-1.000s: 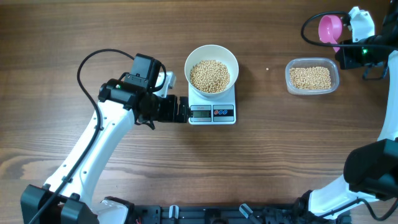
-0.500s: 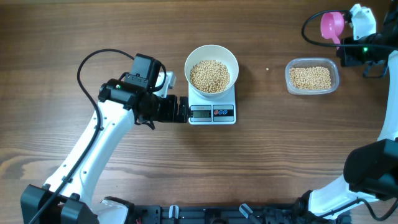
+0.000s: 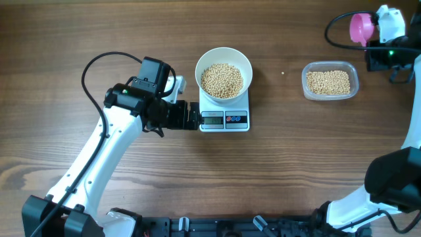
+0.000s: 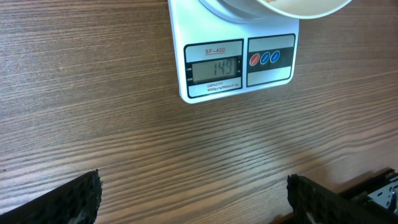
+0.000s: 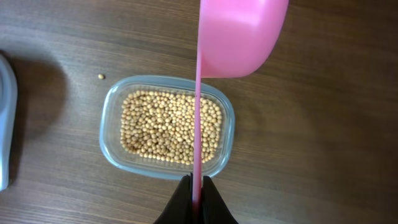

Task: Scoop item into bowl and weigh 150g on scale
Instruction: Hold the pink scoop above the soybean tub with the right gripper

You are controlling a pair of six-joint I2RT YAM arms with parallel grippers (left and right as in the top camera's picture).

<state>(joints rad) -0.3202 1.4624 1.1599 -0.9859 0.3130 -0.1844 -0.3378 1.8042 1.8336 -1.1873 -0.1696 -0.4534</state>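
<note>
Overhead: round white bowl [image 3: 223,54] of small tan-yellow beans [image 3: 222,80] sits on the small white square digital scale [image 3: 224,120], with the left gripper [image 3: 191,117] just beside the scale's front-left corner. The right gripper [image 3: 376,26] holds a pink plastic scoop [image 3: 361,27] beyond the clear rounded-rectangular plastic tub [image 3: 330,82] of more beans. Left wrist: fingers [image 4: 62,199] spread wide over the wooden table [image 4: 124,124], scale ahead, grey display [image 4: 214,68] looks like 149. Right wrist: fingers [image 5: 180,199] pinched on the scoop's thin handle, scoop above the tub, one stray bean [image 5: 101,76] on the table near it.
</note>
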